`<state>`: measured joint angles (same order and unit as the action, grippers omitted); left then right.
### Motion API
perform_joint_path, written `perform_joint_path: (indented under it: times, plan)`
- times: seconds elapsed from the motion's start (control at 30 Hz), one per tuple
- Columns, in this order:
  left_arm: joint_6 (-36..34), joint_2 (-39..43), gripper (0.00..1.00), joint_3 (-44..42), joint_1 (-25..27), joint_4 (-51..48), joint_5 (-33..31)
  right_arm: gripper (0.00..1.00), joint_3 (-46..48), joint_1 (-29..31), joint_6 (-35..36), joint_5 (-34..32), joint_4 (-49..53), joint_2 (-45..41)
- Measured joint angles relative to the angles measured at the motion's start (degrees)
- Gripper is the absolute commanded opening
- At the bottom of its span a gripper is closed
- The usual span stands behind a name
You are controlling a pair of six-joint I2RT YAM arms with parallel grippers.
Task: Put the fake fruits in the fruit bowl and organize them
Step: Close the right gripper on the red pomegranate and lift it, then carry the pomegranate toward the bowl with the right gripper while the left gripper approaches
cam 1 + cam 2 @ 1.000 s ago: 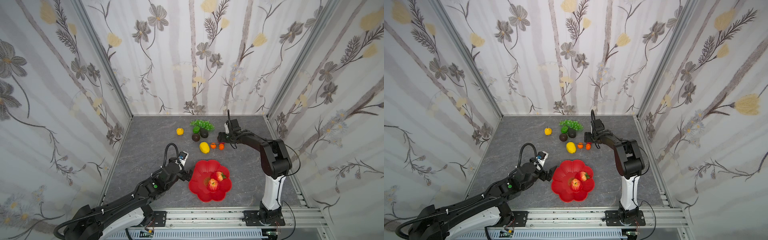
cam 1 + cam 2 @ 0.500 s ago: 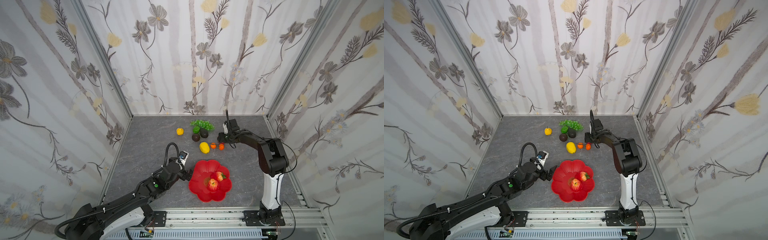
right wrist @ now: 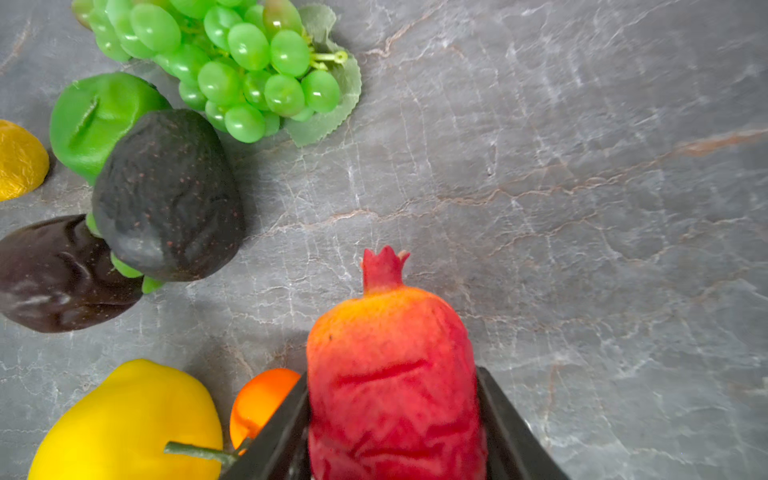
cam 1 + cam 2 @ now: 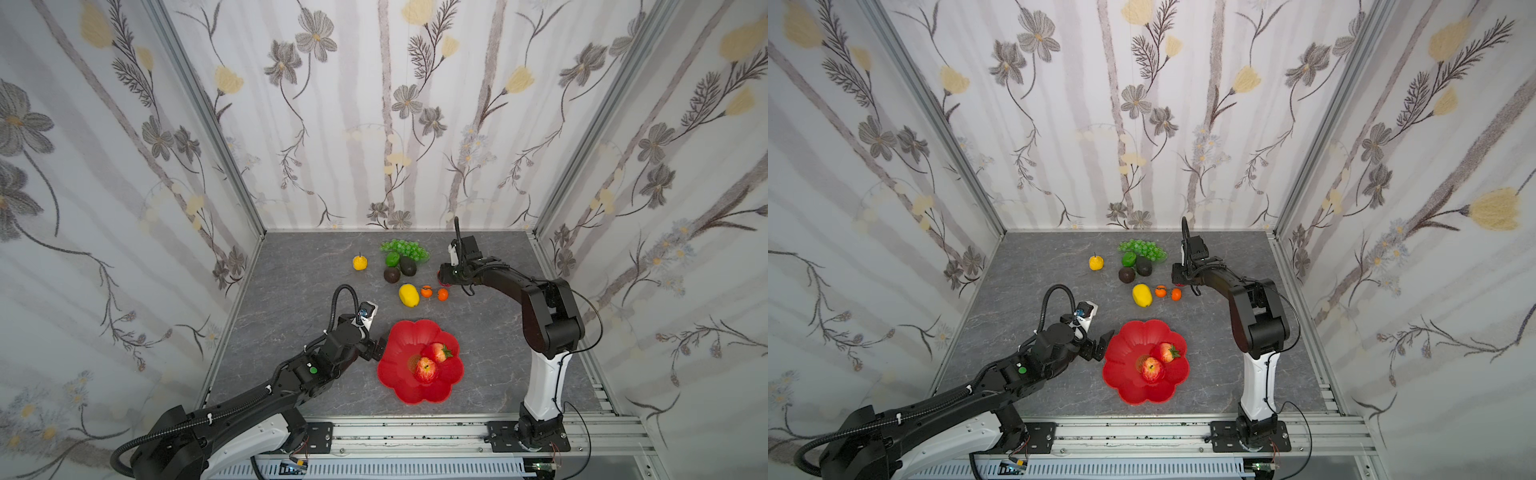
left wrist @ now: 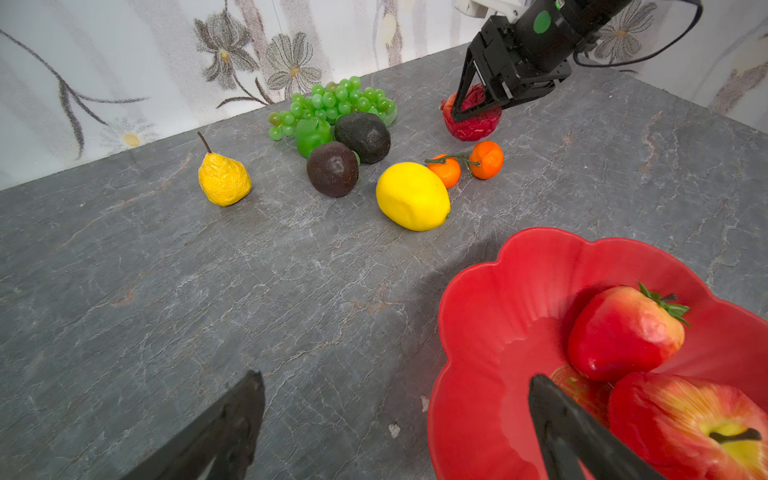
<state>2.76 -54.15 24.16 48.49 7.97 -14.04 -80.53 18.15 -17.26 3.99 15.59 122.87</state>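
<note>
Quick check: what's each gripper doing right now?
Left gripper: open, holding nothing.
Right gripper: closed on the red pomegranate, fingers pressing both its sides.

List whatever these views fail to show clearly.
Red crowned fruit: both top views, nearly all hidden under the right tool.
Gold mark on the fruit bowl floor: left wrist view, partly covered by apple and strawberry, unreadable.
Pear: right wrist view, cut off by the frame edge.
</note>
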Motion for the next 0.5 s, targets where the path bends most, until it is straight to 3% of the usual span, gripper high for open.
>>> perform_joint_path:
  times: [0.2, 0.5]
  plan:
    - [0.7, -0.5, 1.0, 0.9, -0.6, -0.1, 0.0, 0.48, 4.8, 0.0, -0.1, -0.3, -1.0, -6.8]
    - [6.7, -4.4, 1.0, 5.4, -3.0, -3.3, 3.6, 0.46, 20.0, 4.0, -1.8, -0.6, -6.4, -22.5]
